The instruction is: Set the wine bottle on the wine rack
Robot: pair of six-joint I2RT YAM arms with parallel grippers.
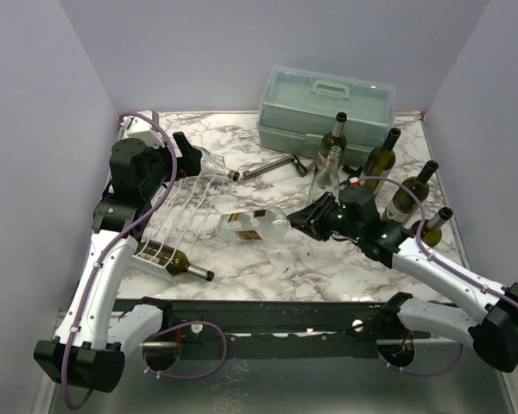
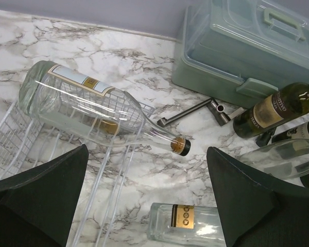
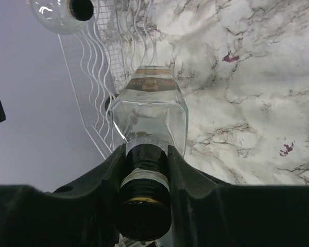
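My right gripper is shut on the black-capped neck of a clear square wine bottle. The bottle lies on its side, its base pointing at the right edge of the white wire wine rack. A round clear bottle lies across the rack's far end. At the rack's near end lies a dark bottle. My left gripper hangs open over the rack's far end, with nothing between its fingers. Below it shows the square bottle's base.
A pale green toolbox stands at the back. Several upright bottles cluster at the right, close around my right arm. A grey metal tool lies between rack and toolbox. Purple walls close in left and right.
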